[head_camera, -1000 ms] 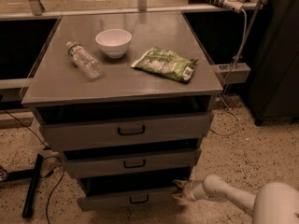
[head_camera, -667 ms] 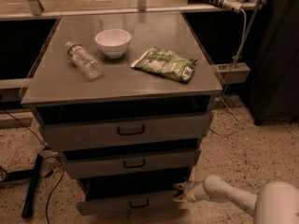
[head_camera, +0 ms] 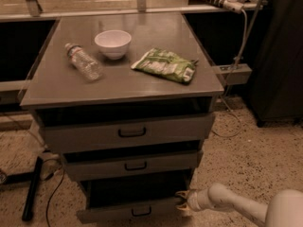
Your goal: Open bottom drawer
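Observation:
The bottom drawer (head_camera: 128, 212) is the lowest, narrowest grey front of the cabinet, with a small black bar handle (head_camera: 141, 212). It stands pulled out a little, with a dark gap above its front. My gripper (head_camera: 182, 201) is at the drawer's right end, its fingers at the upper right corner of the front. My white arm (head_camera: 236, 207) reaches in from the lower right. The middle drawer (head_camera: 132, 165) and the top drawer (head_camera: 128, 132) sit above it.
On the cabinet top (head_camera: 57, 86) lie a plastic bottle (head_camera: 84, 62), a white bowl (head_camera: 113, 43) and a green snack bag (head_camera: 165, 65). A black bar (head_camera: 32, 189) and cables lie on the floor at left. A dark cabinet (head_camera: 279, 51) stands at right.
The bottom drawer has slid outward a little, widening the dark gap above its front. My gripper stays at its right end and has moved with it.

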Robot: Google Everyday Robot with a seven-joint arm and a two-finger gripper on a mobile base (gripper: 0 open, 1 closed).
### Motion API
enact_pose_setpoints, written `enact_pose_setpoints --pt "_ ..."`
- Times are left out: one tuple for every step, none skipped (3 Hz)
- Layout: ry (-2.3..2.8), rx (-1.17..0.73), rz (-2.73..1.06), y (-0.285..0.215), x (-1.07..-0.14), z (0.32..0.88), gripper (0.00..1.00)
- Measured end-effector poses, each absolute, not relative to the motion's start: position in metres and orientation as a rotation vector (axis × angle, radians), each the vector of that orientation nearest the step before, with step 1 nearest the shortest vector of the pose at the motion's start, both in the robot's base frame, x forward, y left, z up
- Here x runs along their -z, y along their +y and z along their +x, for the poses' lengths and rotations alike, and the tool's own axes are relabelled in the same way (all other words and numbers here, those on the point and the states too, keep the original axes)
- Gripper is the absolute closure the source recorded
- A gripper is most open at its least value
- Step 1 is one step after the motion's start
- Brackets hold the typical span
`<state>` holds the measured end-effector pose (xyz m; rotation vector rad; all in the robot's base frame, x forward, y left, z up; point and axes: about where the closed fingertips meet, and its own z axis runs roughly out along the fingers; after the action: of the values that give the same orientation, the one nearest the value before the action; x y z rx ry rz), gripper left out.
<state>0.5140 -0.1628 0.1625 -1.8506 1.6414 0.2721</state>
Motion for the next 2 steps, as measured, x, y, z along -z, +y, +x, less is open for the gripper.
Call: enact_pose_setpoints --pt "1.641 -0.272 -1.851 -0.1628 -0.1684 0.5133 0.81" --pt "1.641 -0.272 -1.851 -0.1628 -0.1684 0.5133 0.58"
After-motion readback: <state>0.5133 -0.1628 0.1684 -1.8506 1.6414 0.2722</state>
